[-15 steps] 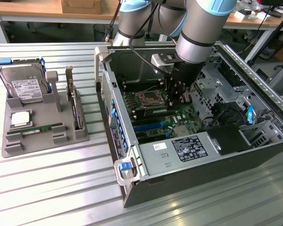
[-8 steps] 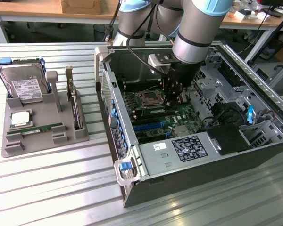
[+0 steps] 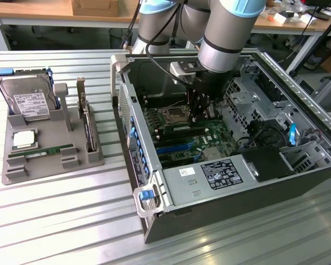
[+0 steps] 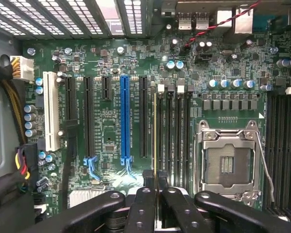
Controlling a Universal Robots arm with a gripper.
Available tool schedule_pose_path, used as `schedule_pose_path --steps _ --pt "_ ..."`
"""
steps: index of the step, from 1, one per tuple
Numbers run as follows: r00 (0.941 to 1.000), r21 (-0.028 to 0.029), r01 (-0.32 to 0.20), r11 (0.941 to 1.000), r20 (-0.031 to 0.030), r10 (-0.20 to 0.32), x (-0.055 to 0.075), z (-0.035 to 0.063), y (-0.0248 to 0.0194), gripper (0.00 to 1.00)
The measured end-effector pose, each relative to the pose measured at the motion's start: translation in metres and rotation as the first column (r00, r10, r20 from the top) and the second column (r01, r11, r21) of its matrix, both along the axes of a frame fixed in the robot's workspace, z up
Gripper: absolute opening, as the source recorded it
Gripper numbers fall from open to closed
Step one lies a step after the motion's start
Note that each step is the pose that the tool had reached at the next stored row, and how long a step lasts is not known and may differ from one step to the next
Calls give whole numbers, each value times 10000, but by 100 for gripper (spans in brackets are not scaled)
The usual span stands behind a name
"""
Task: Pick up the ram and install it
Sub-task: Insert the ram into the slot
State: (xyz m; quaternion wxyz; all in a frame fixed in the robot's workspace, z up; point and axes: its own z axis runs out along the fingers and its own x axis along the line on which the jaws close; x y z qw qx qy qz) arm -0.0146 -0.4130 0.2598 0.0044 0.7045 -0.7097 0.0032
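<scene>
Pincer (image 4: 156, 201): narrow — fingers pinched on the top edge of the ram (image 4: 155, 133).
Ram's place: inside the open case (image 3: 276, 182), held edge-on over the motherboard (image 4: 111, 63), at the first of the dark memory slots (image 4: 177, 133) beside the CPU socket (image 4: 226, 160).
Axis: the ram's long axis runs along the slots — it hangs directly below the pincer.
Look: seen edge-on, a thin yellowish-green line.
Bench (image 3: 55, 221): a grey tray (image 3: 49, 165) holds another green stick (image 3: 41, 150).
</scene>
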Motion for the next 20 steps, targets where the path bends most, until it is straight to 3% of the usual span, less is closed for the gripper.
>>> schedule_pose_path --steps 10,20 --pt "10000 -1 0 10000 0 0 0 -97 59 12" --pt "10000 -2 0 10000 -1 0 0 -201 74 12"
